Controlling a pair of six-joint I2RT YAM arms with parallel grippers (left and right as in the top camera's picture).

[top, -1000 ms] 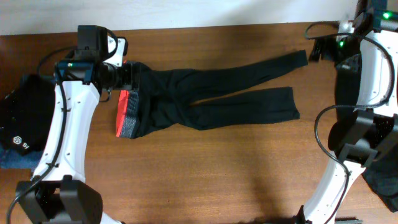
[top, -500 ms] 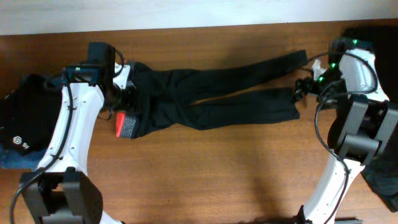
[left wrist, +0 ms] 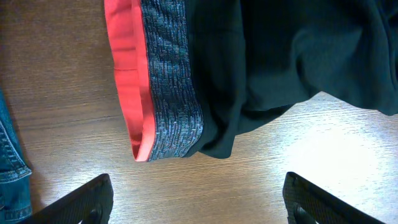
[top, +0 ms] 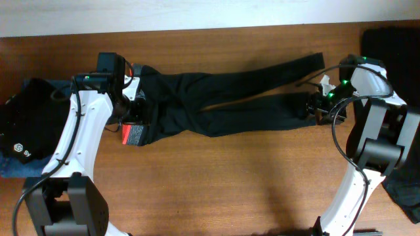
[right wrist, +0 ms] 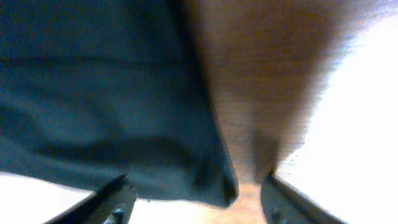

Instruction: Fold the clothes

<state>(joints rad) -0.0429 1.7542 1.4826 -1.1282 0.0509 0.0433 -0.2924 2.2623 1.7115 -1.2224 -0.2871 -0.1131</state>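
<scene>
Over the waistband (left wrist: 155, 81), left arm (top: 77, 134) angles downward.

The brown wooden table (top: 216, 177) shows plain grain in every view. Long black trousers (top: 216, 108) lie flat across its far half, waist to the left and legs running right in a narrow V, the farther leg angling towards the back edge. Their red-orange and grey waistband (left wrist: 149, 93) rests on the wood, its corner curled over. At the left edge sits a bunched black garment (top: 26, 131) with a small white logo, and blue denim jeans (top: 16, 167) show at its near side. Dark cloth (top: 394, 42) covers the far right corner; whether it joins the dark heap at the near right edge cannot be told.
</scene>
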